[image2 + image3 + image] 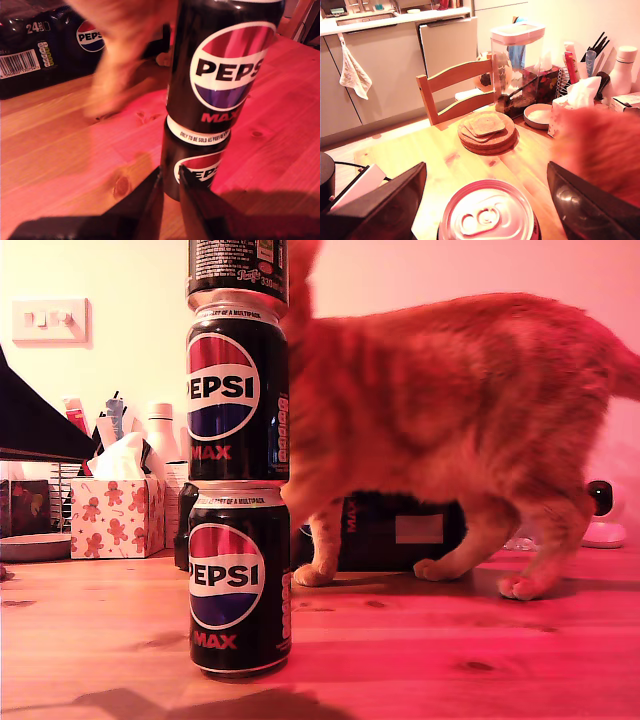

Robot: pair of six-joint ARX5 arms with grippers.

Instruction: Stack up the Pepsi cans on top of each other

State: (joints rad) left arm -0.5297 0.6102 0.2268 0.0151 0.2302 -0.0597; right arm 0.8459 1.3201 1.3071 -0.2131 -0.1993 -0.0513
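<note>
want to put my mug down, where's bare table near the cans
Bare wood lies in front of the can stack and toward the exterior view's right foreground, before the cat. Bare too between the stack and the tissue box. Behind the stack it is crowded: cat, multipack, bottle.

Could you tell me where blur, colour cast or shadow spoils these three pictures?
Exterior view: strong pink-red cast; the cat is motion-blurred, the stacked Pepsi cans sharp, a shadow along the bottom edge. First wrist view: same red cast, the cat's leg smeared. Second wrist view: warmer yellow light, the can top clear, orange fur blurred.
</note>
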